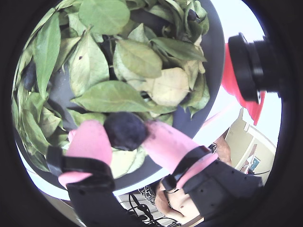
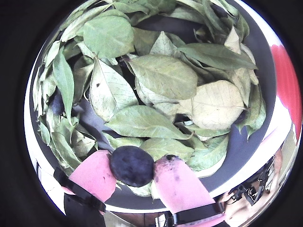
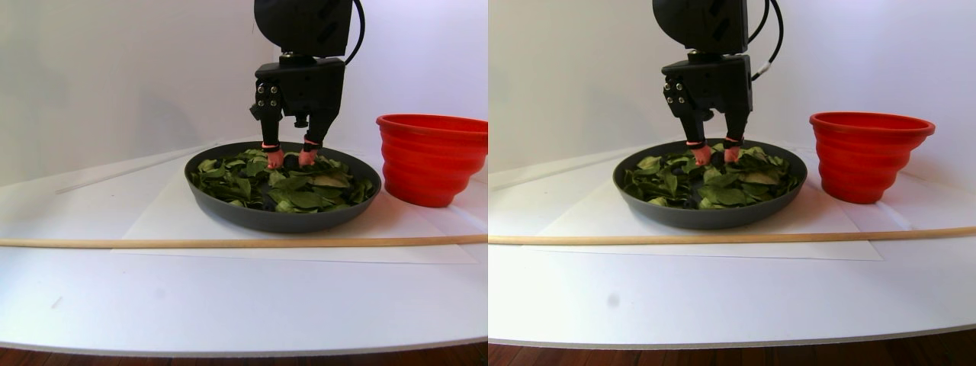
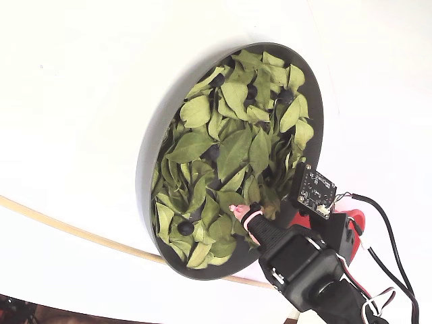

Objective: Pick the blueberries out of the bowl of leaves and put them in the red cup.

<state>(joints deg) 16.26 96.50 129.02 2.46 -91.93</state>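
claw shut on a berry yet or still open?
Shut on a blueberry. Both wrist views show the claw with its pink fingertips pressed against either side of the berry, above the leaves in the bowl.

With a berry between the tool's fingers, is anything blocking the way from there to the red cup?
Nothing visible. The tool grips a blueberry above the leaves; the red cup stands just beyond the bowl rim, with only that low rim between.
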